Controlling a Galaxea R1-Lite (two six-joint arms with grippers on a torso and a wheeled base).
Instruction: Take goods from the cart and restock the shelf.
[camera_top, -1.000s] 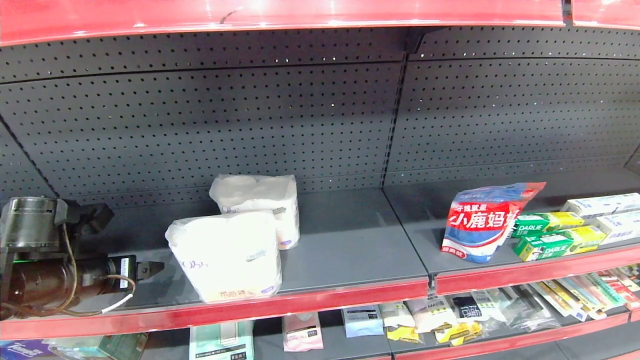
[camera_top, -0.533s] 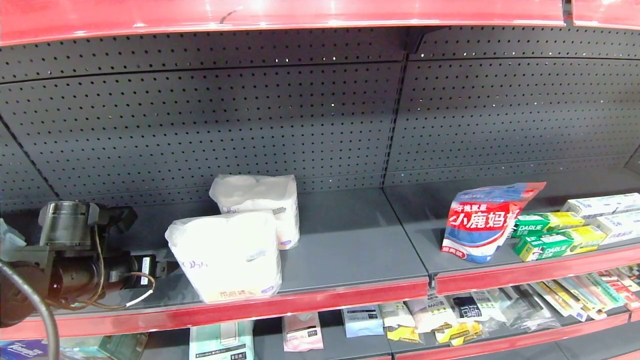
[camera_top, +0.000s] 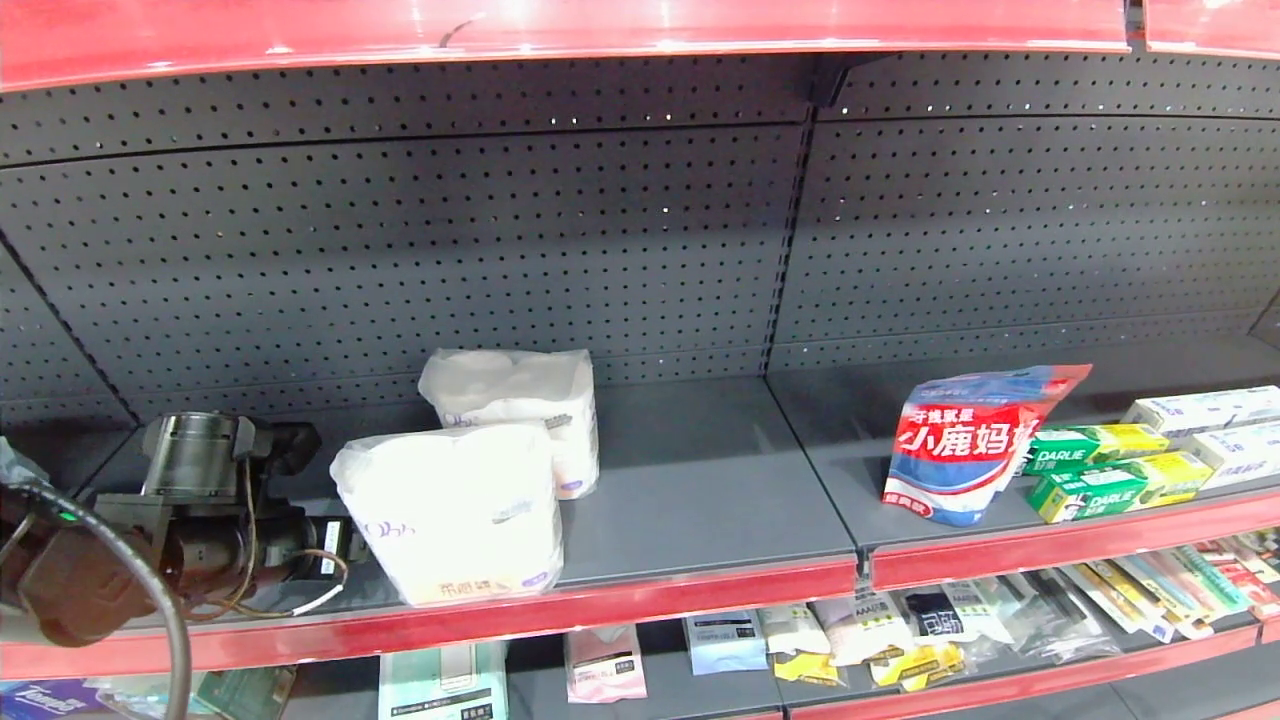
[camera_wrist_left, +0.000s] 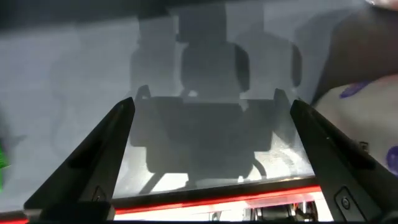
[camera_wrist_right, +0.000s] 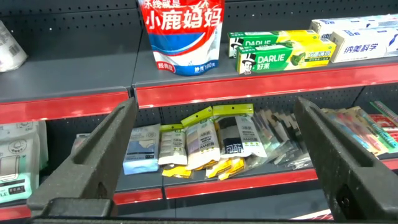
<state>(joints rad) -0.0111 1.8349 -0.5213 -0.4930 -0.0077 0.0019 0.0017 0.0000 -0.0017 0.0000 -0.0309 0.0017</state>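
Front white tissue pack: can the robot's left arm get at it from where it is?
Probably yes. The left tool, open, sits right beside the front tissue pack over the same shelf, with nothing between them.

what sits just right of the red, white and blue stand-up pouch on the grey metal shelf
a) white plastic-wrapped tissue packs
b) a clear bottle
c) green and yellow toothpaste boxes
c: the green and yellow toothpaste boxes lie beside the red, white and blue stand-up pouch on the grey metal shelf.
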